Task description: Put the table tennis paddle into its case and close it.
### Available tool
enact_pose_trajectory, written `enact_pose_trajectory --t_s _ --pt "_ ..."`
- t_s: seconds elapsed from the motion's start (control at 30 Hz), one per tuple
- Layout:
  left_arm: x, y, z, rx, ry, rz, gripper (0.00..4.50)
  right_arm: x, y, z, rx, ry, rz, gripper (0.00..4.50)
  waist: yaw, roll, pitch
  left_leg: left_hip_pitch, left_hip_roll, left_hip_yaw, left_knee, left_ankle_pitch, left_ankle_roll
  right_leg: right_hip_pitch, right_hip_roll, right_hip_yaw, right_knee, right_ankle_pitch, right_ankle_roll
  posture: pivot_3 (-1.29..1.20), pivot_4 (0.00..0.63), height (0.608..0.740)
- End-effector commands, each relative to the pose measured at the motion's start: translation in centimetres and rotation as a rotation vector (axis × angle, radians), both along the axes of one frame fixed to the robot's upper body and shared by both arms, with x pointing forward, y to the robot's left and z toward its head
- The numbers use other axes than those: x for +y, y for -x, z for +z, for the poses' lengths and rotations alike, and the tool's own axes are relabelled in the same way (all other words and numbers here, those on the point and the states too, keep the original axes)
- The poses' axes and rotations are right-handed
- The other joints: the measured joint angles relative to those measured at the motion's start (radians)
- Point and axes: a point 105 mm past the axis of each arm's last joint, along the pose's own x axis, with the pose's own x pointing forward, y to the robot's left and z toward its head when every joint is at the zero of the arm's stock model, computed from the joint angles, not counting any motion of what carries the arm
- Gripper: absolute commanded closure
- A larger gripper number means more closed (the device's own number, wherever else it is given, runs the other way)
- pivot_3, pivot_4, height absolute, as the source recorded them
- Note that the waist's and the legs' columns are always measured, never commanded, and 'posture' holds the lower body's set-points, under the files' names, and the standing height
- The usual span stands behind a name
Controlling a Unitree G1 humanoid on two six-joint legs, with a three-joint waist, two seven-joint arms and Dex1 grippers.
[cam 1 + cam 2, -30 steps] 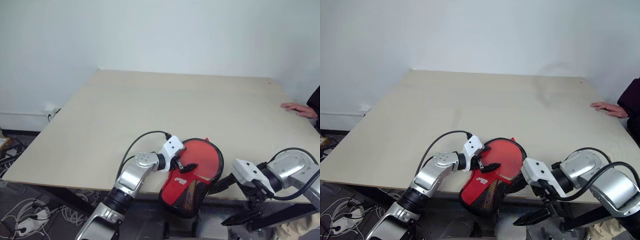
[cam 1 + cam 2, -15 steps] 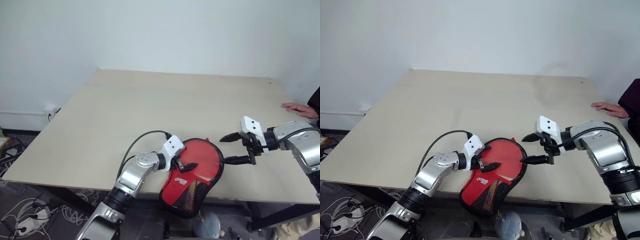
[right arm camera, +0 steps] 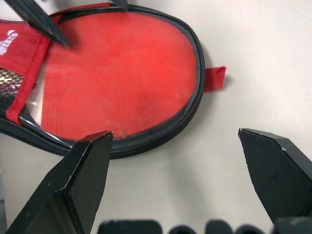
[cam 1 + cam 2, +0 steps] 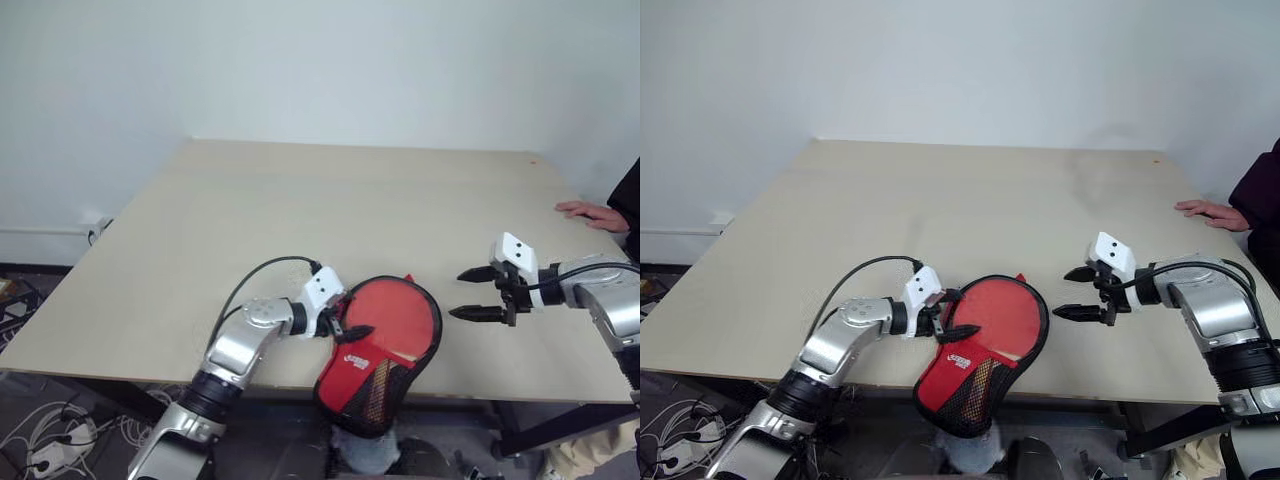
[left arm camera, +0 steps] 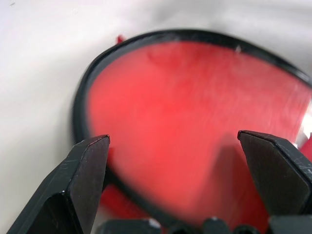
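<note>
The case [image 4: 363, 385] lies shut at the table's front edge, its red logo-and-mesh flap hanging over the edge. Inside its black rim [image 3: 197, 48] shows the round red face of the table tennis paddle [image 4: 398, 312]; the flap covers the handle end. My left gripper [image 4: 347, 322] is open at the case's left rim, one finger [image 5: 80, 180] over the red face [image 5: 195, 117], gripping nothing. My right gripper [image 4: 456, 294] is open just right of the case, pointing at it, apart from it. A red pull tab [image 3: 214, 78] sticks out of the rim.
A person's hand [image 4: 590, 212] rests on the table's right edge. The table [image 4: 330, 200] stretches bare behind the case. Cables [image 4: 40, 450] lie on the floor at the left. A grey fuzzy lump [image 4: 365, 455] sits below the table edge under the case.
My right arm came in over the table's front edge and now hovers over the table right of the case. My left gripper drew slightly left.
</note>
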Motion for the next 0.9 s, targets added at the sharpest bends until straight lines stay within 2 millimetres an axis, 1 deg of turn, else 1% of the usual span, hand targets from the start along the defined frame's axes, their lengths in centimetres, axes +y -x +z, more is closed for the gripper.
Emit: enact_pose_trajectory --t_s 0.03,0.17,0.3,0.37,0.53,0.73,0.9 --pt "0.6 -0.2 3.2 -0.084 0.055 -0.031 0.00 0.4 -0.2 1.0 -0.038 -0.035 -0.012 0.04 0.001 0.000 0.000 -0.001 0.000 0.000 0.000 0.000 0.000 -0.001 0.000 0.000 0.000 0.000 0.000 0.00 0.000 0.729" --pt "2.8 -0.7 4.7 -0.146 0.051 0.007 0.00 0.7 0.5 0.2 -0.007 -0.044 -0.030 0.04 0.002 0.000 0.000 -0.001 -0.001 0.000 0.001 -0.002 0.001 -0.001 -0.001 0.000 -0.001 0.000 0.000 0.00 0.000 0.729" --pt "4.9 -1.1 5.1 -0.151 0.034 0.059 0.00 1.0 0.7 -0.4 0.013 -0.058 -0.065 0.04 0.002 0.001 0.000 -0.002 -0.001 0.000 0.001 -0.003 0.001 -0.001 -0.002 0.000 0.000 0.000 0.000 0.00 0.000 0.729" --pt "5.7 -1.2 5.3 -0.152 0.031 0.084 0.00 1.2 0.7 -0.7 0.029 -0.068 -0.088 0.04 0.002 0.001 0.000 -0.002 -0.001 0.000 0.001 -0.003 0.001 -0.001 -0.001 0.000 0.000 0.000 0.000 0.00 0.000 0.729" --pt "6.4 -1.3 5.7 -0.158 0.039 0.118 0.00 1.5 0.9 -1.6 0.049 -0.069 -0.122 0.04 0.005 0.001 0.000 -0.001 -0.001 0.000 0.001 -0.003 0.001 -0.001 -0.001 0.000 0.000 0.000 0.000 0.00 0.000 0.729" --pt "6.3 -0.6 6.4 -0.140 0.087 0.109 0.00 1.9 1.0 -2.6 0.062 -0.090 -0.160 0.04 0.002 0.001 0.001 -0.001 -0.001 0.001 0.002 -0.003 0.001 -0.001 -0.001 0.001 0.000 0.000 0.000 0.00 0.000 0.729" --pt "6.7 -0.1 5.9 -0.120 0.091 0.132 0.00 2.6 1.2 -3.3 0.099 -0.113 -0.191 0.04 0.001 0.001 0.001 -0.001 -0.001 0.001 0.002 -0.003 0.001 -0.001 0.000 0.001 0.000 0.000 0.000 0.00 0.000 0.729"
